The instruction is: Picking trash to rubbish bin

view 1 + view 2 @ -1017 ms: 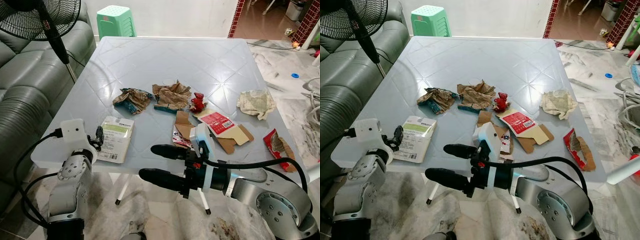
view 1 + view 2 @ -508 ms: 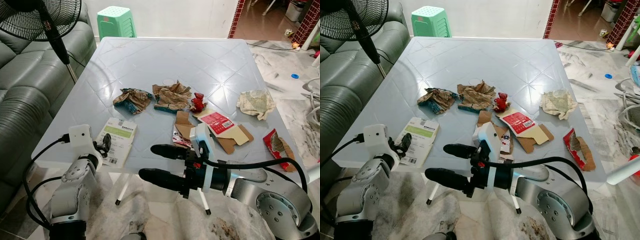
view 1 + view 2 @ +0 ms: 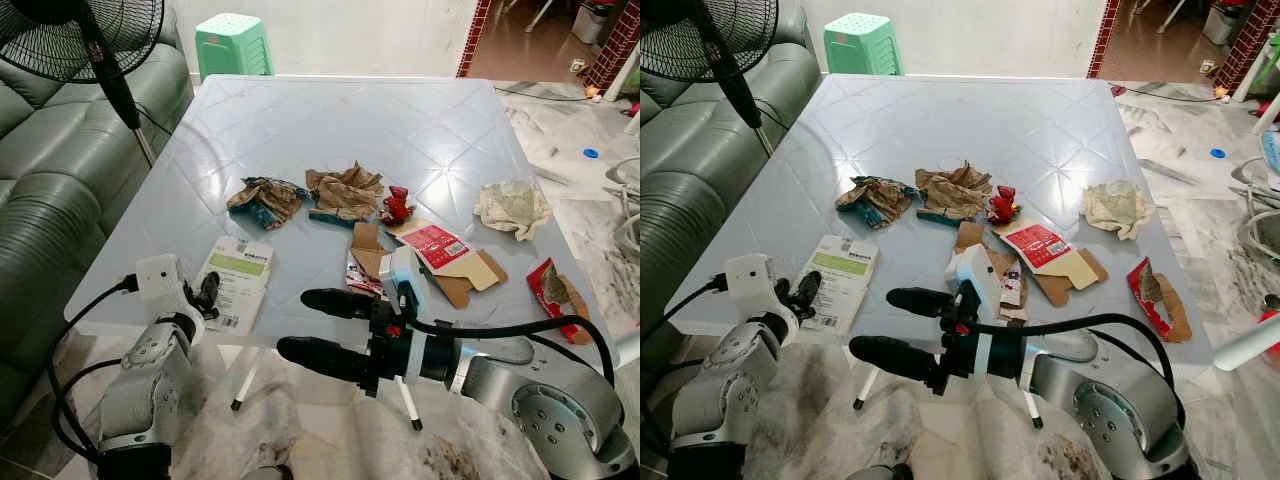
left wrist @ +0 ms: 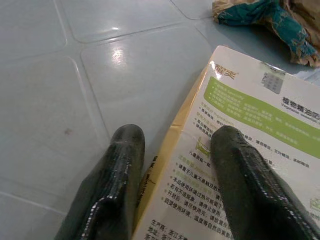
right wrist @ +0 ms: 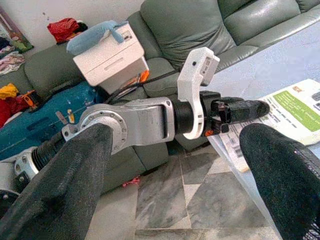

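Note:
A flat white and green box lies at the table's front left edge. My left gripper is at its near corner. In the left wrist view the left gripper is open: one finger rests over the box, the other stands on the bare table beside its yellow edge. My right gripper hangs open in front of the table, above its level, with its fingers pointing left and nothing between them. More trash lies mid-table: a teal and brown crumple, brown paper, a red wrapper and a flattened red carton.
Pale crumpled paper and a red packet lie near the right edge of the grey table. A grey sofa and a standing fan are at the left. A green stool stands behind the table.
My left gripper has moved down and right to the box's near corner, and the box has shifted a little. The right arm has stayed in place.

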Robot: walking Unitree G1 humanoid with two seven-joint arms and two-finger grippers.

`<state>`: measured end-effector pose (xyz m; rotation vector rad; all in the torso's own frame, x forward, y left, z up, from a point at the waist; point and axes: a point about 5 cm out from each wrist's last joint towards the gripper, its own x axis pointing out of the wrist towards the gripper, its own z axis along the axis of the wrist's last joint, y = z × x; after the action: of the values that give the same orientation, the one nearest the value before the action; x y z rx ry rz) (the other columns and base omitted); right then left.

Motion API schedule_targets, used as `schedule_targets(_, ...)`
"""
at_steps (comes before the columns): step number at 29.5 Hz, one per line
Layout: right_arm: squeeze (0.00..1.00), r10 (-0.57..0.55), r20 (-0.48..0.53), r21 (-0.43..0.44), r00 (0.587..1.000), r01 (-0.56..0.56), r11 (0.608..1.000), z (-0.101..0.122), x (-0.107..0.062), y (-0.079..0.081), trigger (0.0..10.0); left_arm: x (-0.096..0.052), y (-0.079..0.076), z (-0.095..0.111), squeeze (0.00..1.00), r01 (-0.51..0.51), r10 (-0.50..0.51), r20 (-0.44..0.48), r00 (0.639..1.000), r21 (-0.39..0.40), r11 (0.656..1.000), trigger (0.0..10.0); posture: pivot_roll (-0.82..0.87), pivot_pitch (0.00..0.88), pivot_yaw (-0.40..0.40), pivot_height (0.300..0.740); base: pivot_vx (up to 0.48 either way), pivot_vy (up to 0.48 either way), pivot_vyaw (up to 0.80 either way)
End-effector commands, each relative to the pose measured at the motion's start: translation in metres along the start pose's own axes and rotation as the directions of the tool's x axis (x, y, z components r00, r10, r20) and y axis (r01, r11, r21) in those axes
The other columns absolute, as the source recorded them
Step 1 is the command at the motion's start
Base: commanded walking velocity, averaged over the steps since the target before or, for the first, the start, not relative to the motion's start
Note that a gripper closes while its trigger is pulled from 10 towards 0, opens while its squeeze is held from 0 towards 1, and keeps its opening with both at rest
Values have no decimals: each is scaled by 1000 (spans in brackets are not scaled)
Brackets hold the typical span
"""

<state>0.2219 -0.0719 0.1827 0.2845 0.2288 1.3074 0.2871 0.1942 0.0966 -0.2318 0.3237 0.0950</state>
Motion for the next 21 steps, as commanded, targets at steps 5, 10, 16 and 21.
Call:
schedule_targets(5,0,38,-11,-11,999,-38,999,2,3,1,10000,0,-8,-7,0,17,-19,-23,1000,-92,996,0,-56,84,2,740,0,0,0)
schedule_targets(10,0,37,-16,-10,999,-38,999,2,1,1,10000,0,-13,-8,0,19,-21,-11,1000,-182,983,0,-62,88,0,740,0,0,0)
schedule_targets(16,0,32,-16,-6,999,-32,999,1,0,2,10000,0,-19,-7,0,28,-26,11,1000,-274,961,0,-63,91,1,740,0,0,0)
schedule_targets(21,0,29,-14,-5,999,-29,1000,1,0,1,10000,0,-19,-6,0,28,-24,18,1000,-313,949,0,-63,91,1,740,0,0,0)
